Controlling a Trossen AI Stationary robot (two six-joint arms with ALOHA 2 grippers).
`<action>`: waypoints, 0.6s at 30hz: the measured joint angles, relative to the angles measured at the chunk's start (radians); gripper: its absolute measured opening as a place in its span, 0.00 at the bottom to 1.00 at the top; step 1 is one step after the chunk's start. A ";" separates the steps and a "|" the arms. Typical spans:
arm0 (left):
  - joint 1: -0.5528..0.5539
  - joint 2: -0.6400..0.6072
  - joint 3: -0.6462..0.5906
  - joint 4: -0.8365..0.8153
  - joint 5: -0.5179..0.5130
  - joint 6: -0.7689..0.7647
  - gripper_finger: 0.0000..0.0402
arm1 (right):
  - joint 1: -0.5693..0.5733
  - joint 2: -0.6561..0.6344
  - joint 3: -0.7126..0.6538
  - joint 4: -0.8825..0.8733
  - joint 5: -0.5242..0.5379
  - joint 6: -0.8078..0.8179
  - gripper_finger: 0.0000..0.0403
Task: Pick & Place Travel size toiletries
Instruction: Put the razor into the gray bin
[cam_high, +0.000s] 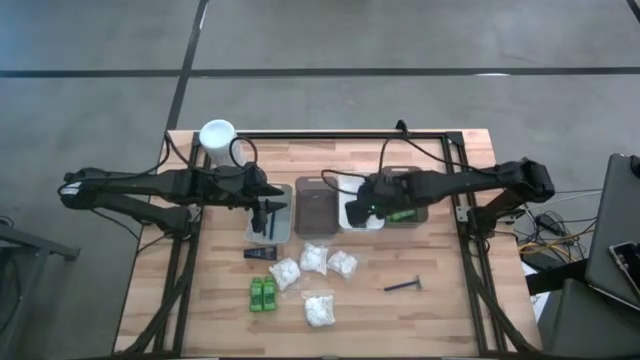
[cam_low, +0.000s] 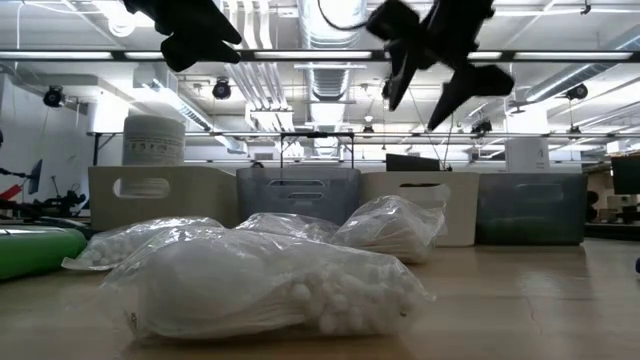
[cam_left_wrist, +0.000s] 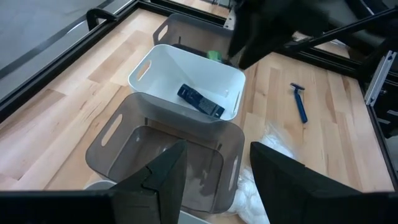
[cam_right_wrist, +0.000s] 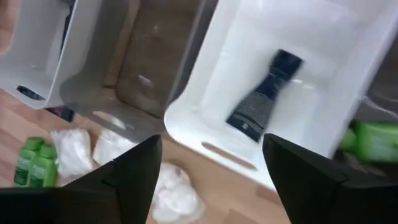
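Loose on the table lie several white crinkly packets (cam_high: 315, 258), a pair of green bottles (cam_high: 263, 293), a black tube (cam_high: 260, 253) and a dark razor (cam_high: 403, 286). Another black tube (cam_right_wrist: 264, 102) lies flat in the white tray (cam_high: 352, 222). A green bottle (cam_right_wrist: 373, 140) rests in the grey tray beyond it. My right gripper (cam_right_wrist: 214, 174) hangs open above the white tray, holding nothing. My left gripper (cam_left_wrist: 214, 180) is open and empty too, over the left grey tray (cam_high: 283, 232) and facing the brown tray (cam_left_wrist: 112, 134).
Four trays stand in a row across the table's middle: grey, brown (cam_high: 318, 205), white, grey (cam_high: 420, 213). A tall white container (cam_high: 217, 135) stands at the far left corner. A black frame rail (cam_high: 350, 133) runs along the far edge. Bare wood shows near the razor.
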 joint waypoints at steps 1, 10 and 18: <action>0.000 0.000 0.000 0.000 0.000 0.000 0.45 | 0.021 -0.001 0.023 -0.041 0.017 0.019 0.70; 0.000 0.000 0.000 0.000 0.000 0.000 0.45 | 0.187 -0.004 0.148 -0.284 -0.005 -0.066 0.74; 0.000 0.000 0.000 -0.002 0.000 0.000 0.45 | 0.361 0.027 0.092 -0.296 -0.151 -0.146 0.71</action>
